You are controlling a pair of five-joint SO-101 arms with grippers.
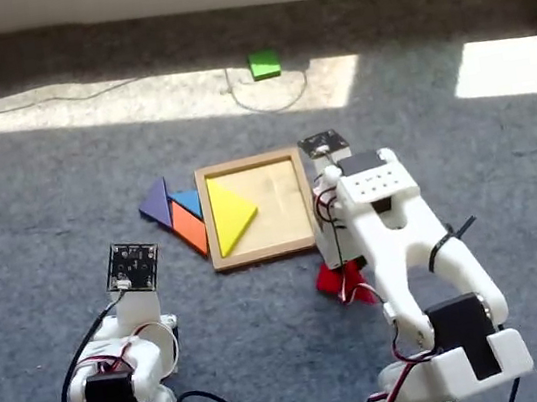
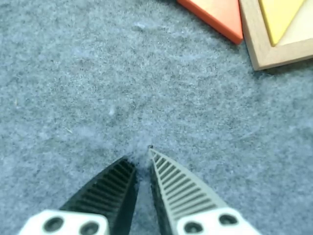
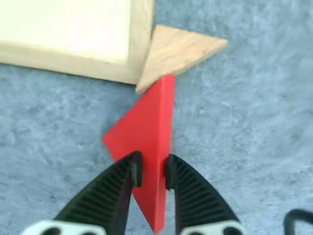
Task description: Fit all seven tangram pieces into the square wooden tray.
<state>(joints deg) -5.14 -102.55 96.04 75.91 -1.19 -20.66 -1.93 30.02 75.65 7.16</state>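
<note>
Grey carpet (image 1: 45, 194), right gripper (image 3: 151, 171) tight on the red piece (image 3: 146, 122), left gripper (image 2: 142, 159) pressed together, wooden triangle (image 3: 178, 49) at tray (image 3: 142, 39) corner

Hard sunlight falls on the far carpet (image 1: 82, 105) in a long band and a block at the right (both nearly white). The near carpet lies in soft, even shade. The bare floor of the tray (image 3: 68, 27) glares pale, and its rim casts a thin shadow.

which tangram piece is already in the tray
The yellow triangle, lying inside the tray. The orange piece, the blue piece and the purple piece lie outside it; the red piece is in the right pincer.
</note>
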